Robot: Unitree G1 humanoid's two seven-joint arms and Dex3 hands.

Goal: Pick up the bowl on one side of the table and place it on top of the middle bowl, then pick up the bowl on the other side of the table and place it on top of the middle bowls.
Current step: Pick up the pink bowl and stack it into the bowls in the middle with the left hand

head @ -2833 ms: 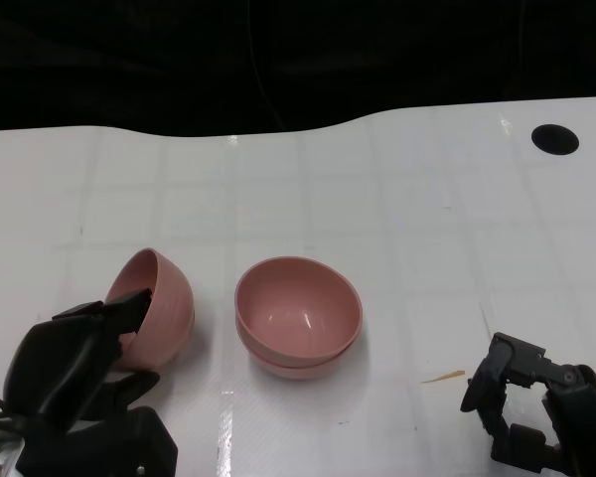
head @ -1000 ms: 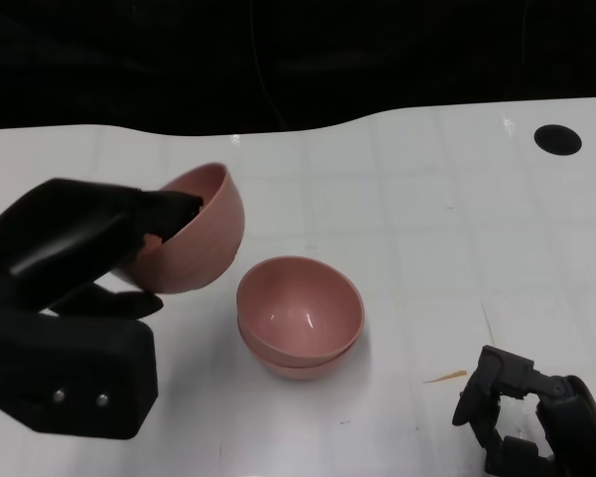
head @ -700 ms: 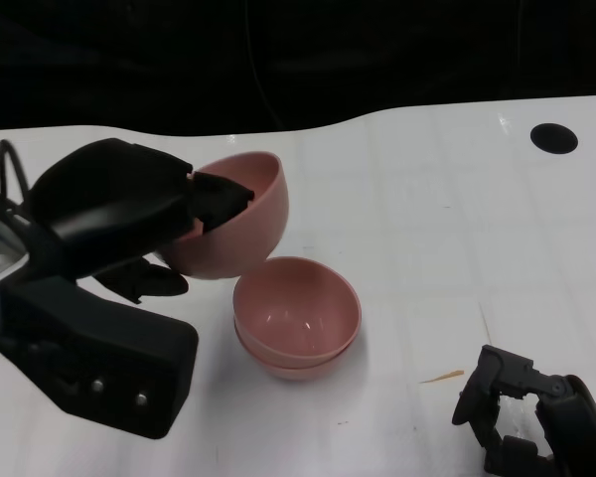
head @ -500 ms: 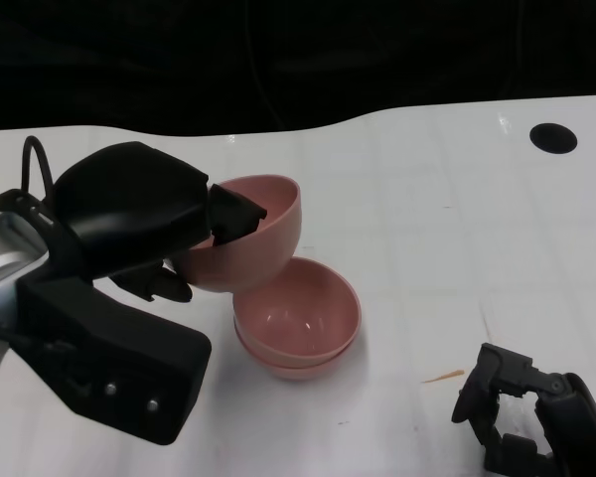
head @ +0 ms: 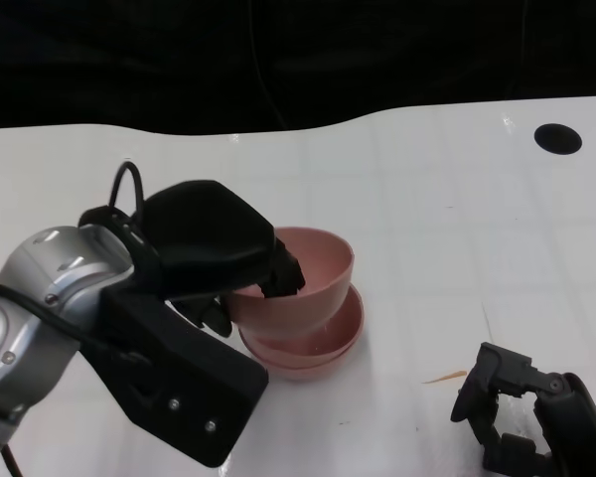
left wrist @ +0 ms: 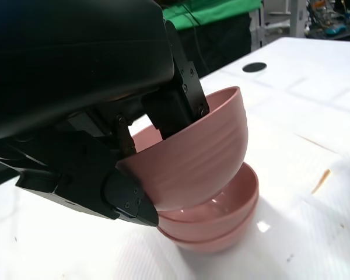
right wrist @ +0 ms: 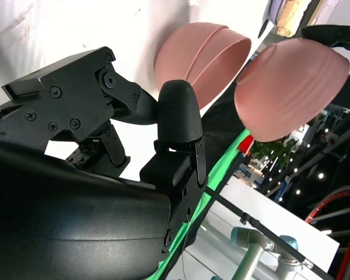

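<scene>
My left hand [head: 214,253] grips a pink bowl [head: 308,273] by its near rim, with one finger inside it and the other outside. The bowl hangs slightly tilted, right over a stack of two pink bowls [head: 318,348] in the middle of the table. In the left wrist view the held bowl [left wrist: 192,157] dips its bottom into the top of the stack [left wrist: 221,230]; whether they touch I cannot tell. The right wrist view shows the held bowl [right wrist: 291,87] next to the stack [right wrist: 201,58]. My right hand [head: 521,422] rests at the table's near right, holding nothing, fingers [right wrist: 178,116] closed.
A round black hole [head: 555,138] sits in the white table [head: 427,219] at the far right. A small yellowish sliver [head: 442,377] lies between the stack and my right hand. The table's curved far edge meets a dark background.
My left hand has carried the bowl rightward and up, from the left of the table to just over the stack. The right hand has stayed put.
</scene>
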